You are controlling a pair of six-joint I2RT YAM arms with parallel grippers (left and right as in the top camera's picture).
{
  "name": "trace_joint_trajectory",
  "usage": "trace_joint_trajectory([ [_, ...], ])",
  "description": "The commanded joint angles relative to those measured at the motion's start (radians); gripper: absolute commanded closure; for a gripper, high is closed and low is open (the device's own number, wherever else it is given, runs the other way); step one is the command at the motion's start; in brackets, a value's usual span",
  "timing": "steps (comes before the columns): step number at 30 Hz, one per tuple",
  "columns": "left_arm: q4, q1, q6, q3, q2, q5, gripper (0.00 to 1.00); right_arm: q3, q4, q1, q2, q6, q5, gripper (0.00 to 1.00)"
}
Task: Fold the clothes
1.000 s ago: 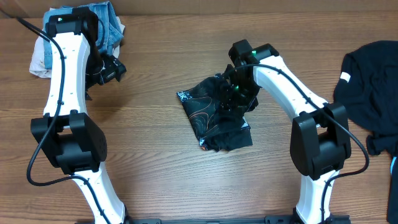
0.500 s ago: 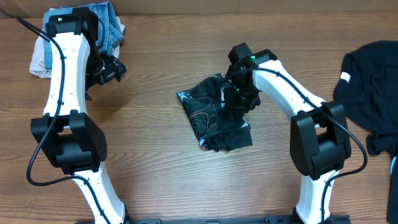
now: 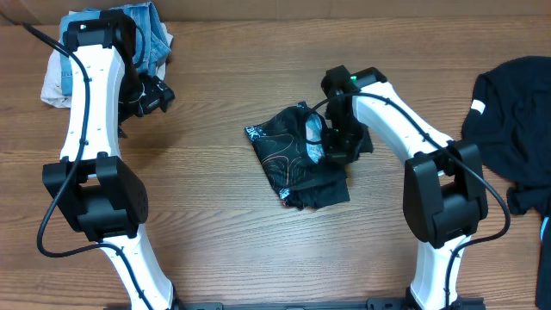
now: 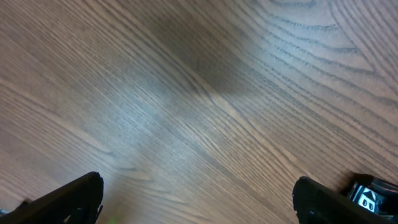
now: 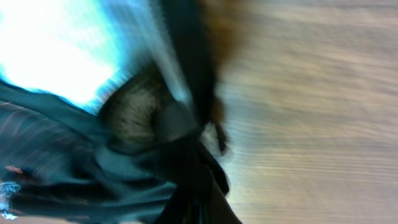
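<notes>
Garments: 4 total. 1 jersey (image 3: 288, 159) mid-table, 1 black top (image 3: 516, 120) far right, 1 denim piece (image 3: 155, 39) plus 1 pale cloth (image 3: 58, 86) far left (heaped together, so approx.). Arms: 2, i.e. left arm (image 3: 90, 103), right arm (image 3: 396, 116). Table (image 3: 215, 241): 1.

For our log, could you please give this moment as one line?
right gripper: shut on black orange-lined jersey | left gripper: open above wooden table

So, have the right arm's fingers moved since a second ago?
Yes. The right arm's fingers shifted slightly right, toward the black garment at the table's right edge, and are now shut on the thin black jersey with orange contour lines.
</notes>
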Motion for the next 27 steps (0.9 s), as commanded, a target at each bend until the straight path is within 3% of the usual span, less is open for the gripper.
trace_joint_trajectory([
  [1,0.006,-0.008,0.02,-0.006,-0.006,-0.013,0.0,0.039,-0.08,-0.027,-0.003,0.018,0.097,0.96],
  [6,0.006,-0.008,0.02,-0.006,-0.006,-0.013,0.0,0.04,-0.132,-0.032,-0.003,0.018,0.095,0.9],
  [13,0.002,-0.008,0.02,-0.006,-0.006,-0.013,0.0,0.04,-0.161,-0.033,-0.003,0.018,0.107,0.66],
  [21,0.002,-0.008,0.02,-0.006,-0.006,-0.012,0.0,0.16,-0.251,-0.033,-0.003,0.142,0.297,0.62],
  [24,0.002,-0.008,0.02,-0.006,-0.006,-0.012,0.0,0.261,-0.224,-0.033,-0.003,0.129,0.254,0.6],
  [27,0.003,-0.008,0.019,-0.006,-0.006,-0.012,0.0,0.325,-0.127,-0.033,-0.003,-0.021,0.032,0.45],
])
